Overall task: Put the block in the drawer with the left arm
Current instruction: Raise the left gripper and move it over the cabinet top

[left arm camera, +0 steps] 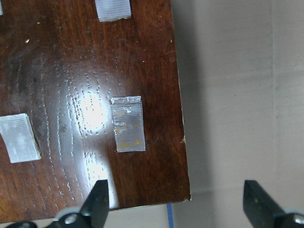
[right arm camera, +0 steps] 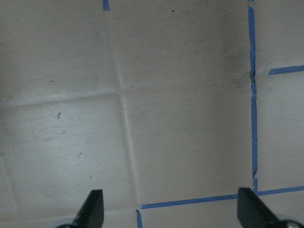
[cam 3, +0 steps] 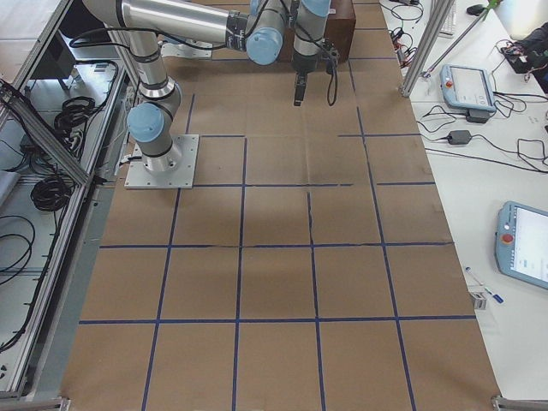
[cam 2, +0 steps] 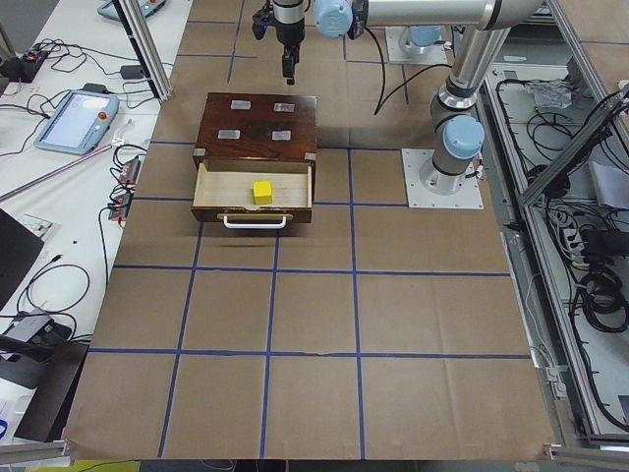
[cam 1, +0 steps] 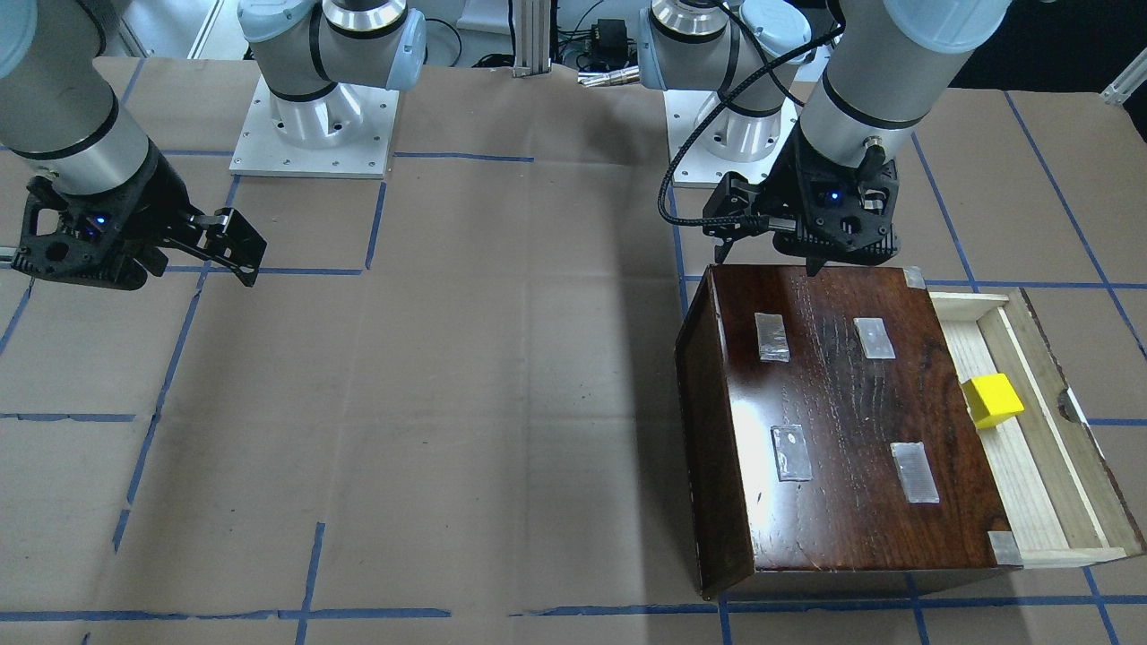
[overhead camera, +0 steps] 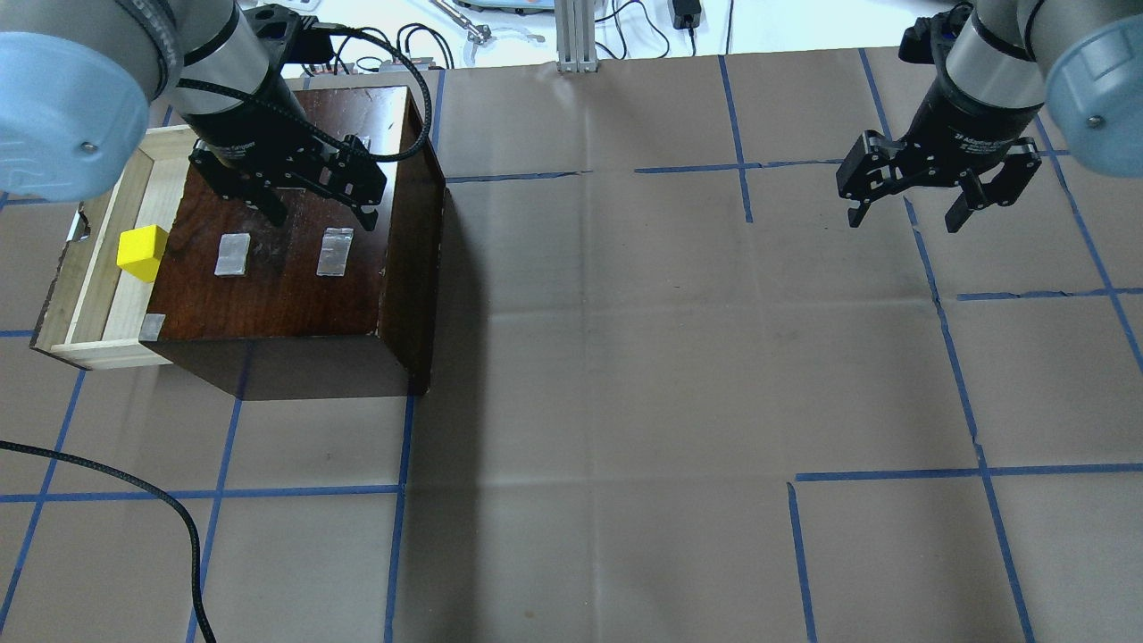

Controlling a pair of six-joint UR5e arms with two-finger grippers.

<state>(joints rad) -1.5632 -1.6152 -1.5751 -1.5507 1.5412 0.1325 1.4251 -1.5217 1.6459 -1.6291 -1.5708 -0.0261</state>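
The yellow block lies inside the pulled-out drawer of the dark-brown cabinet. It also shows in the overhead view and the exterior left view. My left gripper is open and empty. It hovers above the cabinet's taped top, near the top's edge on the robot's side, away from the drawer. In the left wrist view the left gripper spans that top's corner and bare table. My right gripper is open and empty, above bare paper far off to the other side.
Brown paper with blue tape lines covers the table. Several clear tape patches sit on the cabinet top. A black cable lies at the near left of the overhead view. The arm bases stand at the robot's side.
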